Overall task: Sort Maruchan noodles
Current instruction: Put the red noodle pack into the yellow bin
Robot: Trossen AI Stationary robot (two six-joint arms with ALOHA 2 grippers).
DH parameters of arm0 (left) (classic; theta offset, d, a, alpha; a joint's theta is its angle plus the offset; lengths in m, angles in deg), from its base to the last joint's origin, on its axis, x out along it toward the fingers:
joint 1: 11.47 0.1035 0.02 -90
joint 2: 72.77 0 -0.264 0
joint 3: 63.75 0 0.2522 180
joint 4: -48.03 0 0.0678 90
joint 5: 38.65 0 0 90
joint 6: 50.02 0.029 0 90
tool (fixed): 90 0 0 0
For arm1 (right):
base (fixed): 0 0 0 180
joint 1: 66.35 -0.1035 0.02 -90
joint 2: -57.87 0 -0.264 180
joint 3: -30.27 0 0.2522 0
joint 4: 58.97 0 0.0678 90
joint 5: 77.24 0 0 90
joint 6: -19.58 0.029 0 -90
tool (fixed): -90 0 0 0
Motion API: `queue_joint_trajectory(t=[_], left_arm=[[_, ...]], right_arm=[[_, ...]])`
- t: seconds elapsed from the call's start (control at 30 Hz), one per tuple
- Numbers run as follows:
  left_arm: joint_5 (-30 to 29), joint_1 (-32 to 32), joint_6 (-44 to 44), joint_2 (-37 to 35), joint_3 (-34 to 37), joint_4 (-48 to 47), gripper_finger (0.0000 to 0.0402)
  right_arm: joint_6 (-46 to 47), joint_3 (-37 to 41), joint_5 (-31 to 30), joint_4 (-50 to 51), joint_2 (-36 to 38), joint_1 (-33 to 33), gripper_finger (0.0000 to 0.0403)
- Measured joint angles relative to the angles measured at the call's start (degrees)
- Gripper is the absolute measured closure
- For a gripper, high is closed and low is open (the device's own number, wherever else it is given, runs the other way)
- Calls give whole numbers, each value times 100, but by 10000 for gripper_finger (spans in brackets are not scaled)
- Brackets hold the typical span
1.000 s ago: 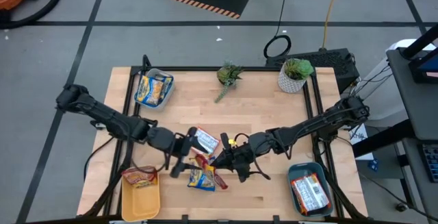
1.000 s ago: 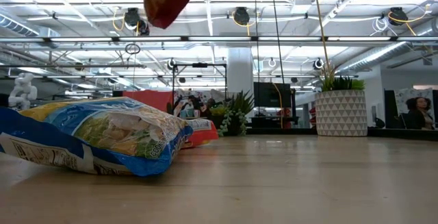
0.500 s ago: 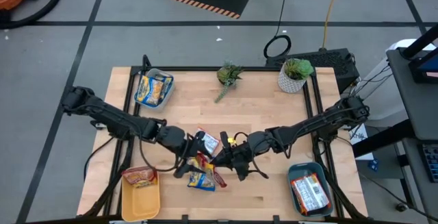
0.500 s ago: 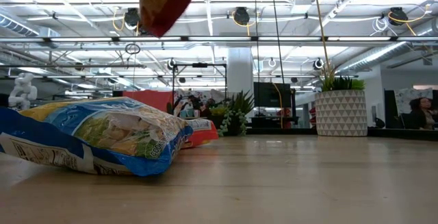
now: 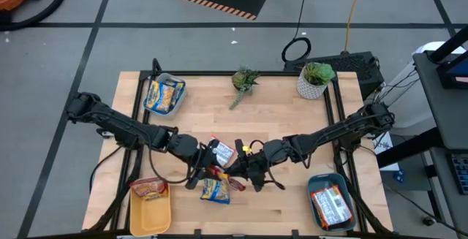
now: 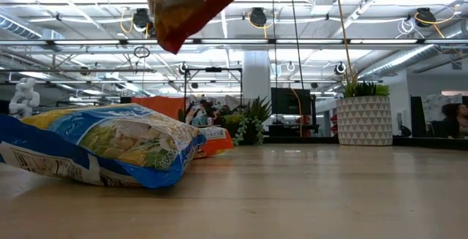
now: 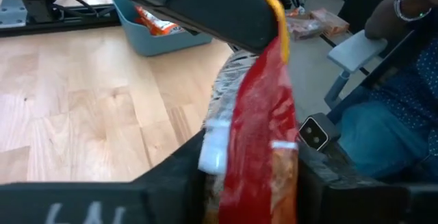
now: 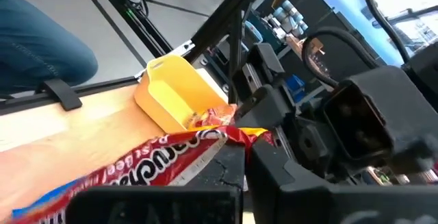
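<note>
The right claw (image 5: 245, 175) is pinching 1 red packet (image 7: 256, 135) by its edge; the left claw (image 5: 207, 167) is clamping the same light, crinkly, slippery film alongside.

Both arms are reaching low toward mid-table, the left gripper (image 5: 207, 167) and right gripper (image 5: 241, 172) meeting there, each pinching the same raised red packet (image 7: 256, 135).

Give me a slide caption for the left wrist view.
Both grippers hold one red noodle packet above the wooden table, teal bin behind.
</note>
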Motion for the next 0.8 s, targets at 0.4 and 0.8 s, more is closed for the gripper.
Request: queue_joint_trajectory(t=[0.4,0.8], left_arm=[[-26,0,111,-11,2,-110,276],[-292,-8,-293,-304,3,-756,275]], right_arm=[[300,0,-411,214,182,0,367],[983,-7,-1666,1895,1085,-18,310]])
